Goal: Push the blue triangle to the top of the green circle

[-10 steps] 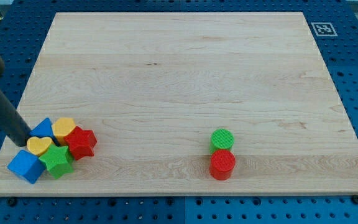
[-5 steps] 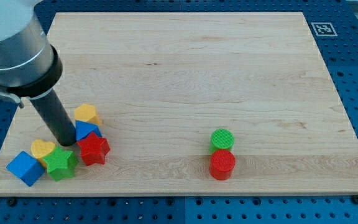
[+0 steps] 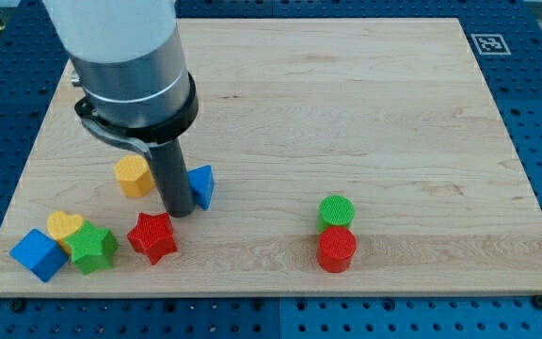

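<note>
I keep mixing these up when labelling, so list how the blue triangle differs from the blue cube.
The blue triangle lies mid-board, while the blue cube sits at the view's bottom left corner. The triangle is wedge-shaped and looks smaller; the cube is boxy and turned corner-on. The triangle is right beside my tip, on its right; the cube is far from it, beside the yellow heart. Both share the same blue.

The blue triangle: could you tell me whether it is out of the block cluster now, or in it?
Out. The blue triangle sits apart from the other blocks, against my tip on its right side.
</note>
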